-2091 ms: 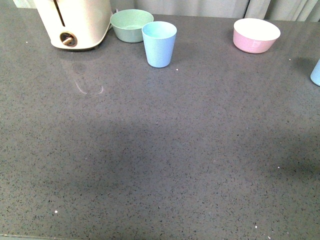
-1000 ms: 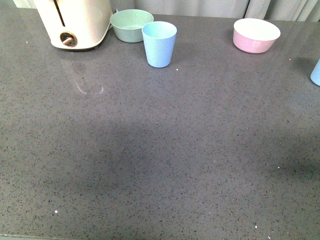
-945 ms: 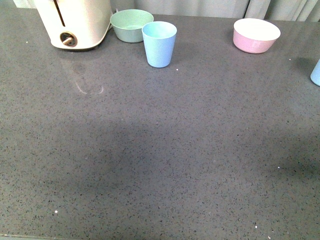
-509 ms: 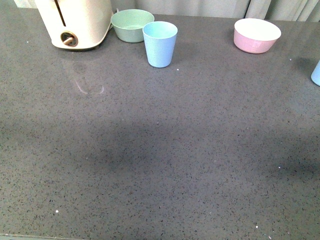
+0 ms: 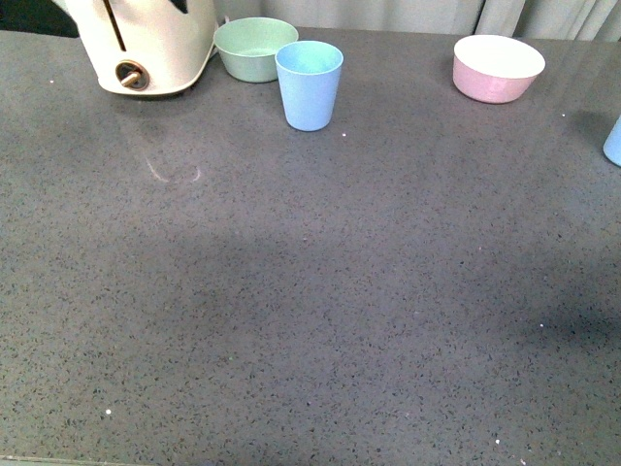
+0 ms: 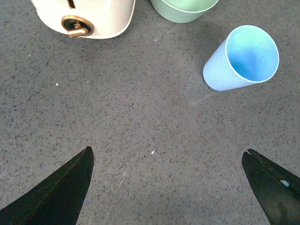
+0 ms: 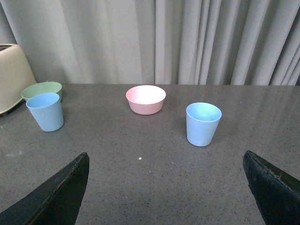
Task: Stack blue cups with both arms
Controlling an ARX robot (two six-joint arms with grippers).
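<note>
— How do our jaws stand?

— Both pairs are spread wide and hold nothing. Our left gripper [image 6: 167,152] hangs above bare grey countertop [image 5: 310,291]. One blue cup [image 6: 241,58] stands upright ahead of it and off to one side, just beside the mint-green bowl [image 5: 254,49] and near the cream appliance [image 5: 146,53]. Our right gripper [image 7: 165,154] faces the other blue cup [image 7: 203,123], also upright and alone, nearer us than the pink bowl [image 5: 497,68].

— So how far along are we?

— At the very start, we judge. Neither cup is touched, and they stand well apart. In the front view the second one barely shows at the right edge. We have each cup to reach and grip, one to lift, and then the nesting into its partner. All of that is left.
</note>
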